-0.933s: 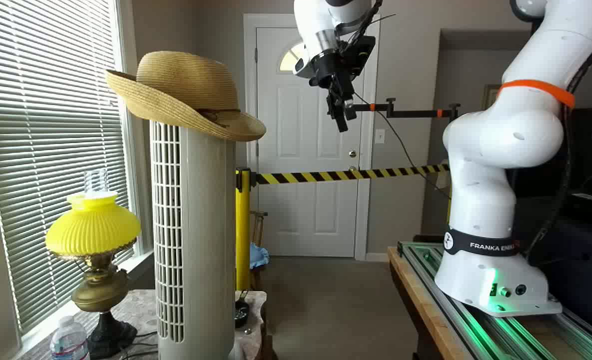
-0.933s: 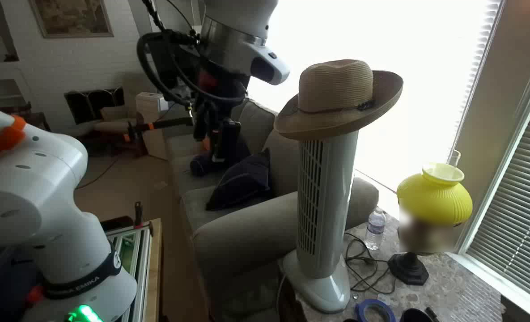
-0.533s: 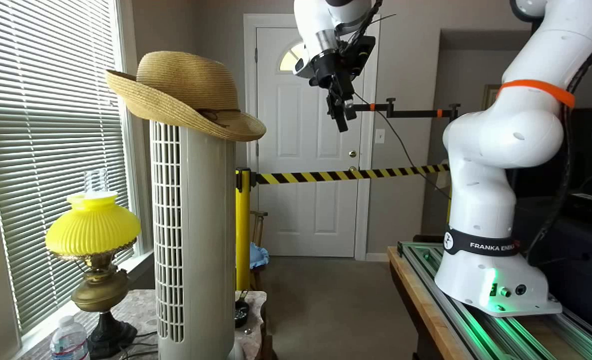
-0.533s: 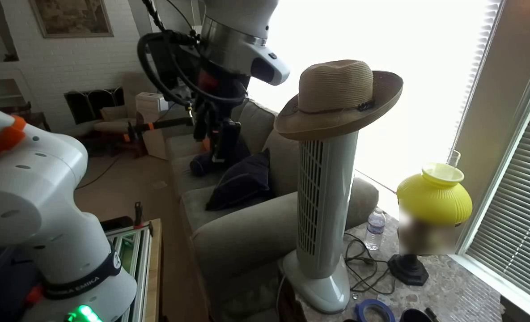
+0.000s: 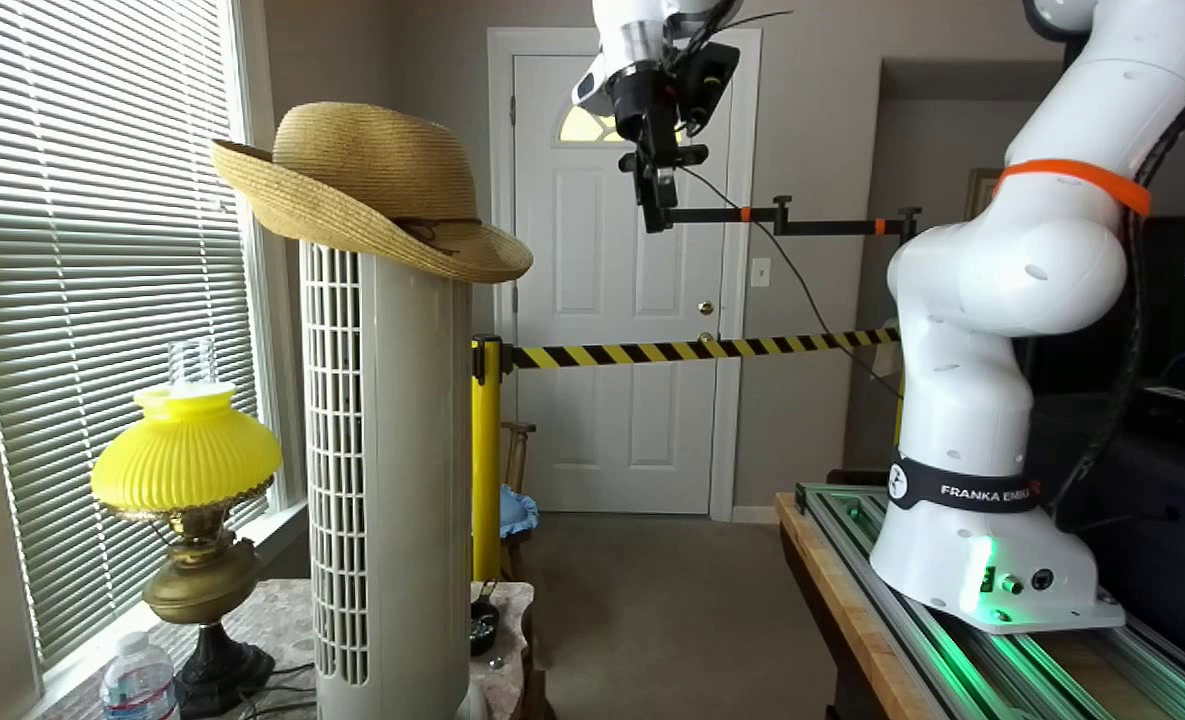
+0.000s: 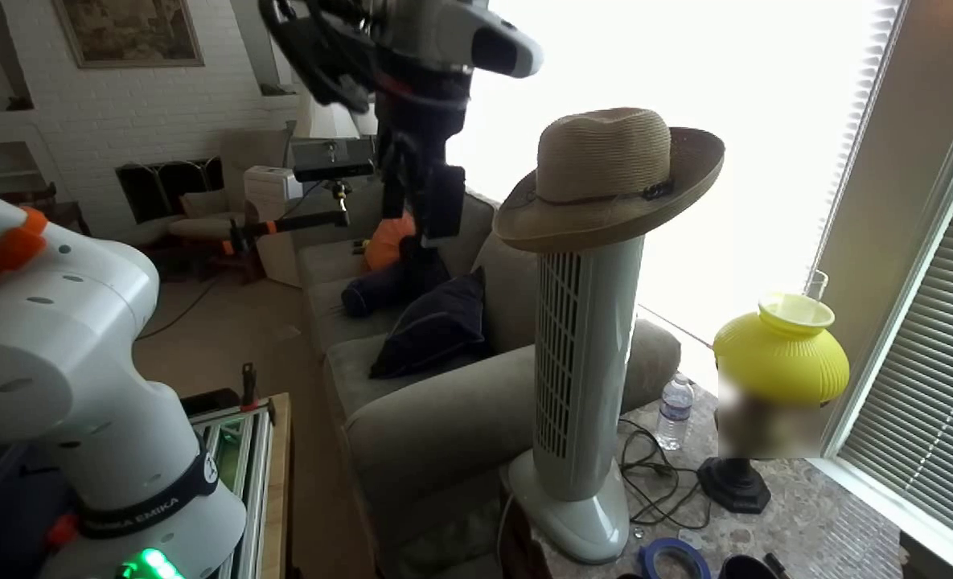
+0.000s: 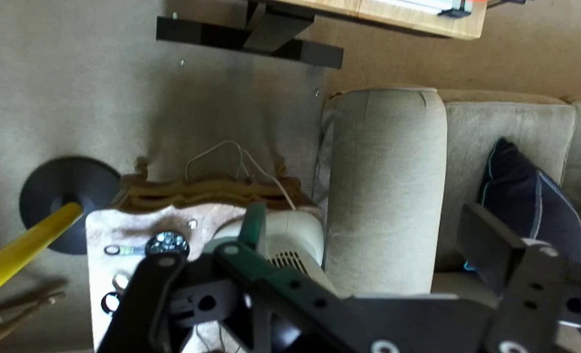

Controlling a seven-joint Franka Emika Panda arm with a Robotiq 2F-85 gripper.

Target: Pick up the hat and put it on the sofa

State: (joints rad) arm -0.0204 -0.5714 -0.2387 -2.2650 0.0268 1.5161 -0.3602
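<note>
The tan straw hat, in both exterior views, rests tilted on top of the grey tower fan. It does not show in the wrist view. My gripper, in both exterior views, hangs in the air beside the hat, apart from it and pointing down. In the wrist view the gripper has its fingers wide apart with nothing between them. The grey sofa stands below and behind the fan in an exterior view. Its armrest also shows in the wrist view.
The fan stands on a side table with a yellow-shaded lamp, a water bottle, cords and blue tape. Dark pillows lie on the sofa. A striped barrier tape and a camera bar stand near the arm.
The gripper has risen and turned, moving a little toward the hat's side in both exterior views. The hat and fan have not moved.
</note>
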